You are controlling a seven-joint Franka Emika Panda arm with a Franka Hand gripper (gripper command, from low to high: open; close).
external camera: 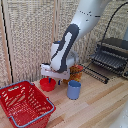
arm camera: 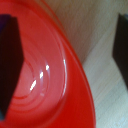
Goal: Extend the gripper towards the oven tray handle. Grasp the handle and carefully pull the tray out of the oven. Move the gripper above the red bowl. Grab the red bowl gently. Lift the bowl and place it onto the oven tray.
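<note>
The white and black robot arm reaches down at the middle of the exterior view, and its small dark two-fingered gripper [external camera: 49, 78] sits right at the small, shallow, plain red bowl [external camera: 48, 84], which rests on the pale wooden table [external camera: 95, 107] between the big red mesh basket [external camera: 24, 104] and the blue cup [external camera: 74, 89]. In the wrist view the red bowl [arm camera: 45, 75] fills most of the picture, its glossy inside showing concentric rings, with one dark finger [arm camera: 10, 65] over the bowl's interior and the other [arm camera: 121, 45] outside the rim over bare wood; the jaws thus stand apart and straddle the wall of the bowl, most likely so that a gentle pinch on the rim can carry it. Whether the fingers already press on the rim I cannot tell. At the exterior view's right, the boxy dark toaster oven [external camera: 118, 47] stands with its flat dark wire tray [external camera: 108, 59] drawn out in front of it, which leaves a landing place ready. The step in hand appears to be the grab; lifting calls for a level, steady carry across to the tray.
</note>
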